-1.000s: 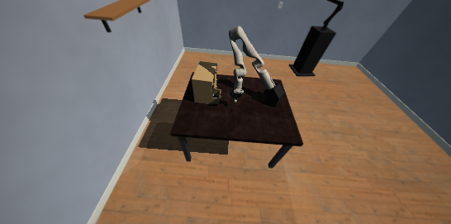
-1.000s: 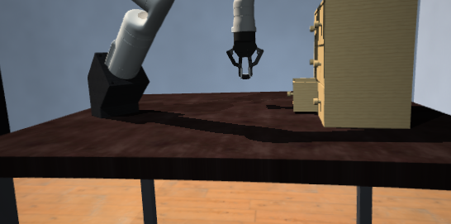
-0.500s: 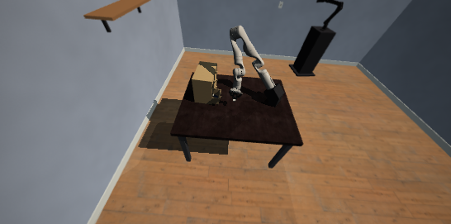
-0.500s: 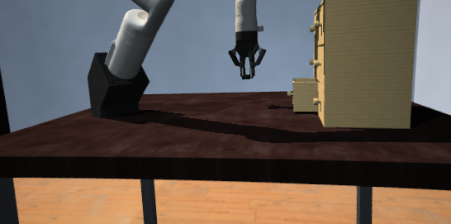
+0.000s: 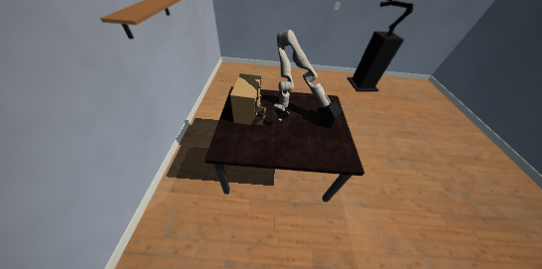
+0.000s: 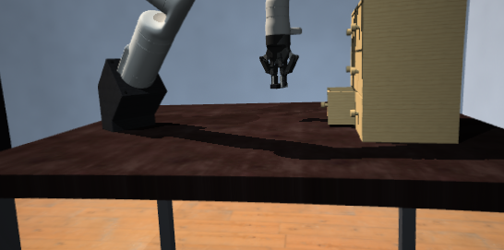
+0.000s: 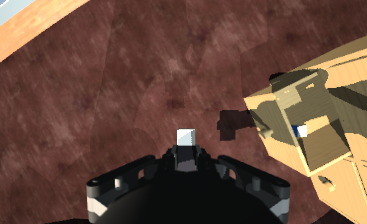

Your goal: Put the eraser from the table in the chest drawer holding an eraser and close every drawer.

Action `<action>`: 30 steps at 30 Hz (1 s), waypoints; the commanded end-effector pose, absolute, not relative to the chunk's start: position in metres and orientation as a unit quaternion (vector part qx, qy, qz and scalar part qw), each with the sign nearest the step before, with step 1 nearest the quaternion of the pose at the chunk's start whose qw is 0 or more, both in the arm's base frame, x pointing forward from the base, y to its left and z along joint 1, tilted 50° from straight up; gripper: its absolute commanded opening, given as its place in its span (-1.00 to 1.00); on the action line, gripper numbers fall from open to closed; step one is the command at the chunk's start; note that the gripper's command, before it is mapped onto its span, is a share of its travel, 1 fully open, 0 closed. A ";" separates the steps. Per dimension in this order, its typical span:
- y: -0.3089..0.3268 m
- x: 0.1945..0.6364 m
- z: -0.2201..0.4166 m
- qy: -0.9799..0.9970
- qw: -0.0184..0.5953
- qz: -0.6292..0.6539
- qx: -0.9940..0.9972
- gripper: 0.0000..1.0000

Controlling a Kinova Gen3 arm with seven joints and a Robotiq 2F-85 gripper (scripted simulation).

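Observation:
My gripper (image 6: 278, 84) hangs above the table, to the left of the chest, shut on a small white eraser (image 7: 185, 136) that shows between the fingertips in the wrist view. The tan chest (image 6: 408, 65) stands at the table's right end in the exterior view and shows in the top view (image 5: 245, 99). Its bottom drawer (image 6: 341, 105) is pulled partly out. In the wrist view the open drawer (image 7: 304, 122) lies to the right of my fingers and holds a small white and blue thing (image 7: 301, 131). The upper drawers are pushed in.
The arm's black base (image 6: 129, 100) stands on the table at the left. The chest sits near the table's edge by the wall. A black stand (image 5: 375, 58) is on the floor far behind, and a wooden shelf (image 5: 145, 8) hangs on the left wall.

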State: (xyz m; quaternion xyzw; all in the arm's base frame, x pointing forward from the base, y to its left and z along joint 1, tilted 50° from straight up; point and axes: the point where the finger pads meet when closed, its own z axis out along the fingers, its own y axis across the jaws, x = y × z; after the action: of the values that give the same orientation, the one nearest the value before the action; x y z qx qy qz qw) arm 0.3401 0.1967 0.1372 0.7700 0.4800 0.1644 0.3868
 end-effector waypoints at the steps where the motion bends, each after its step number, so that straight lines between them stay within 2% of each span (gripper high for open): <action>1: 0.199 0.339 0.138 0.479 0.386 0.168 0.771 -0.63; 30: 0.192 0.349 0.151 0.251 0.325 0.267 0.872 -0.63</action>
State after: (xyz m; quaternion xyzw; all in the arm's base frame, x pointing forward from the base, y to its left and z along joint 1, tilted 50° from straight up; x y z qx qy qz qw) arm 0.3492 0.1908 0.1504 0.8702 0.2575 0.2618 0.3284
